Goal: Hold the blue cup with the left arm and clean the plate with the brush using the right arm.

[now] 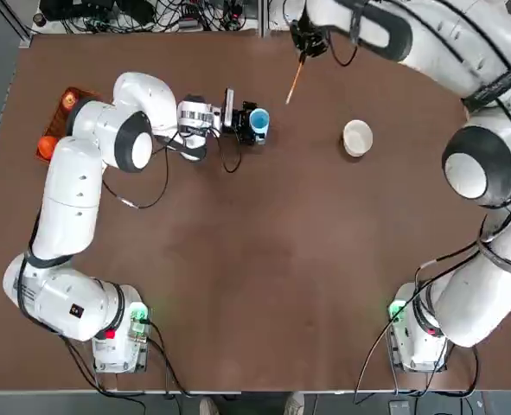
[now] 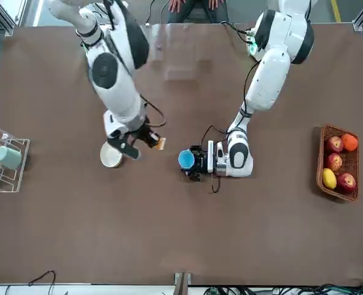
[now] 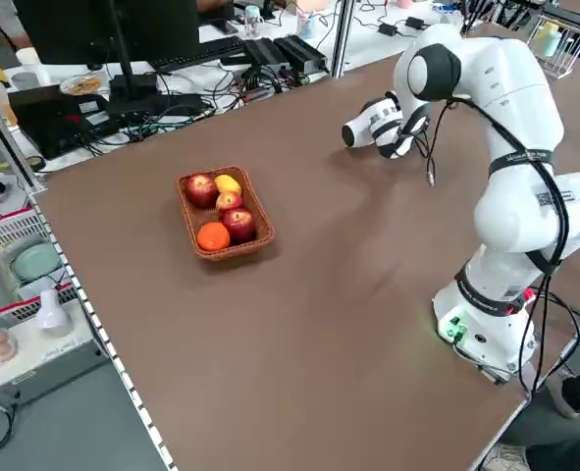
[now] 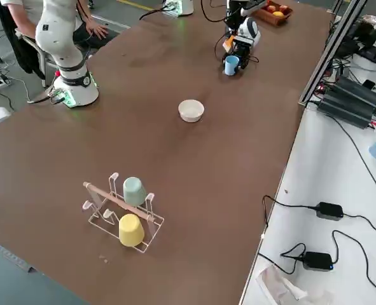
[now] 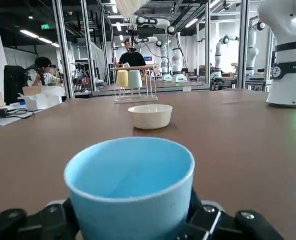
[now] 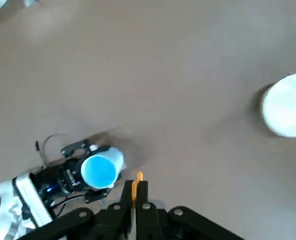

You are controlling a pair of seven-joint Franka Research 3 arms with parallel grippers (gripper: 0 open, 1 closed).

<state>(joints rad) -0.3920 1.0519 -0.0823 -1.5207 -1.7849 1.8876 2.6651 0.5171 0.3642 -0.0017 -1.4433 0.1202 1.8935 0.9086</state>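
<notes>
The blue cup (image 5: 131, 187) stands mid-tabletop, the left gripper (image 1: 240, 118) closed around it. The right gripper (image 6: 136, 200), clamping the brush (image 1: 295, 80), hangs above the tabletop, apart from the plate (image 1: 357, 138). Any slackening of the left grip could free the cup; a misjudged descent could knock the plate aside.

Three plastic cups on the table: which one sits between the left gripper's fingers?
The light-blue plastic cup, upright in the left gripper. The pale green cup and yellow cup hang on the wire rack.

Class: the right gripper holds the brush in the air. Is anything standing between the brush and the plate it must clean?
Nothing visible. The right gripper holds the brush above bare table; the plate sits alone, and the blue cup in the left gripper lies on the brush's other side.
</notes>
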